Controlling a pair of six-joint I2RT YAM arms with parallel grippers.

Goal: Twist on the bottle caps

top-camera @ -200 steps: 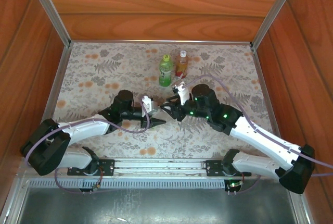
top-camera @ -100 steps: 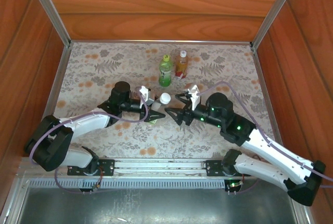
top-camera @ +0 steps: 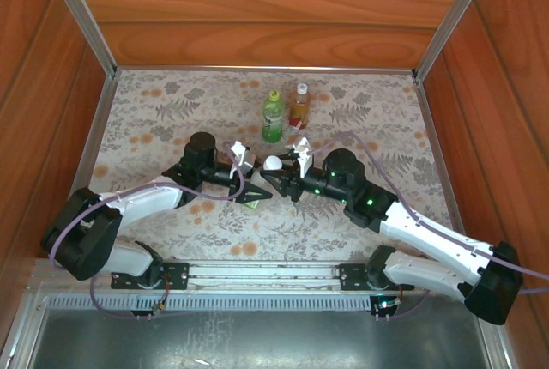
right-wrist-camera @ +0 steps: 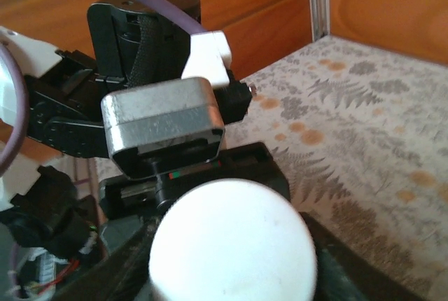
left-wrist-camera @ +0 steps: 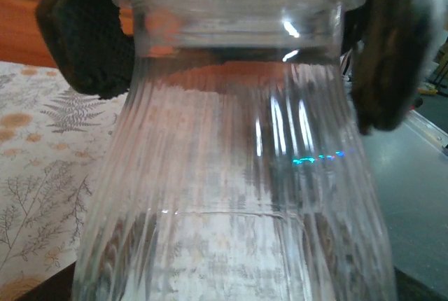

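Arms angled inward, left hand (top-camera: 256, 190) and right hand (top-camera: 278, 179) meet, left clamped, right still closing.

Left arm (top-camera: 129, 204): white shell on the long links, black joints, a bulky rounded black housing at its outer end.
Right arm (top-camera: 429, 236): the same white shell and black joints, with a matching black end housing.
Lights (top-camera: 371, 202): small green dots glowing on the right arm's black section.
Cables (top-camera: 94, 214): a thin purple cable running along each arm.
Bases (top-camera: 159, 276): black brackets bolted to a silver rail (top-camera: 257, 273).
Left pincer (top-camera: 257, 189): black, tapered fingers.
Right pincer (top-camera: 276, 170): black, with a white piece behind it.
Wrist camera (right-wrist-camera: 164, 122): rounded silver-grey box under a white clip (right-wrist-camera: 208, 56), mounted on black parts.
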